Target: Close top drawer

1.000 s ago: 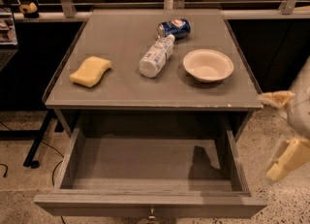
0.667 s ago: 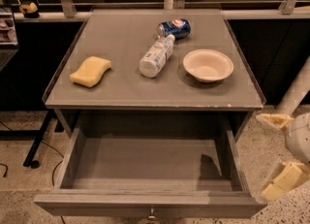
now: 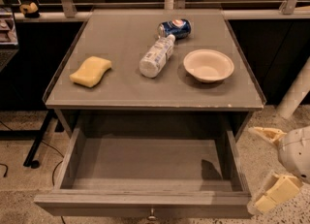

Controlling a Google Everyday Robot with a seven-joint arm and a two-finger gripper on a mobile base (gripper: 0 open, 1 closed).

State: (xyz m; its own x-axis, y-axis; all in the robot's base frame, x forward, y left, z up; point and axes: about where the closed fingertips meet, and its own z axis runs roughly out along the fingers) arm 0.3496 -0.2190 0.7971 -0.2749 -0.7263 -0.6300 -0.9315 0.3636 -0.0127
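Front panel of drawer (image 3: 145, 200) just above bottom edge; knob (image 3: 152, 214) shows. The hand (image 3: 271, 164), low right beside drawer's front corner, fingers spread, is cut off by right edge. Yellowish object (image 3: 29, 8) on far ledge: too small to identify.

open top drawer (image 3: 121, 200) below tabletop (image 3: 126, 88), gripper (image 3: 257, 168) beside its right front corner

End effector (image 3: 269, 166) low at right, just beside front corner of top drawer (image 3: 140, 202), fingers spread wide. Open floor around it. Drawer box standing far out from under desk (image 3: 121, 89). Up on desk: sponge (image 3: 90, 71), bottle (image 3: 156, 56), can (image 3: 174, 28), bowl (image 3: 209, 65).
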